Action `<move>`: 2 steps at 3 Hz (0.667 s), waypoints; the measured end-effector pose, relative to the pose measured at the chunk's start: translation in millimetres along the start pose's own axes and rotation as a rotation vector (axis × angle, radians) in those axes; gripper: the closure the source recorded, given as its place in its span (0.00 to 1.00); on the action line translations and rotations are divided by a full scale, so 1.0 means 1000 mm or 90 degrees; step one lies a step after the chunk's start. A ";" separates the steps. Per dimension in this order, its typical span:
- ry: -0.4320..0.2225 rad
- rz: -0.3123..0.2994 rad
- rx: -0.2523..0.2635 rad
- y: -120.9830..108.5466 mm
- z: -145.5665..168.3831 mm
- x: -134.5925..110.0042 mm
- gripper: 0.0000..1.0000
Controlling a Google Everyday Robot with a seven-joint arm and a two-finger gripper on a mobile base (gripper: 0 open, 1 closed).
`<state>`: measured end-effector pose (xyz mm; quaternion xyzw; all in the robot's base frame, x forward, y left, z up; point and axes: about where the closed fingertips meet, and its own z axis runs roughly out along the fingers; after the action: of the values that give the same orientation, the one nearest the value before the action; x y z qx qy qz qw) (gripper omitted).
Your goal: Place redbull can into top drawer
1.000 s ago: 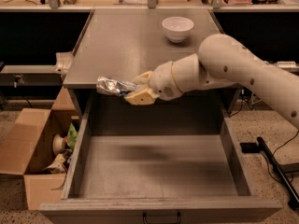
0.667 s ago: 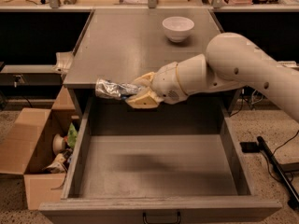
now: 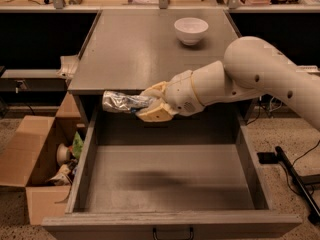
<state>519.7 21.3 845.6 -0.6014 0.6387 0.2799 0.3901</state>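
Observation:
The redbull can (image 3: pixel 120 103) is a shiny silver crinkled can, held lying sideways. My gripper (image 3: pixel 152 104) is shut on its right end, with cream fingers (image 3: pixel 156 115) above and below it. Can and gripper hang over the back left part of the open top drawer (image 3: pixel 170 176), just in front of the counter's front edge and well above the drawer's flat grey bottom. The drawer is wide, grey and pulled fully out, with a small dark handle (image 3: pixel 172 232) on its front. Nothing lies inside it. My white arm (image 3: pixel 255 74) reaches in from the right.
A white bowl (image 3: pixel 191 30) stands at the back of the grey counter top (image 3: pixel 150 49). A brown cardboard box (image 3: pixel 37 166) with odd items sits on the floor left of the drawer. A dark stand and cables (image 3: pixel 292 171) lie on the floor at right.
My arm and the can have shifted a little toward the drawer. The grip on the can has not changed.

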 end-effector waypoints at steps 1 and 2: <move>-0.010 0.024 0.012 0.010 0.004 0.036 1.00; -0.014 0.049 0.033 0.010 -0.001 0.069 1.00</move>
<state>512.0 -16.3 787.0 -0.5633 0.6639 0.2846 0.4012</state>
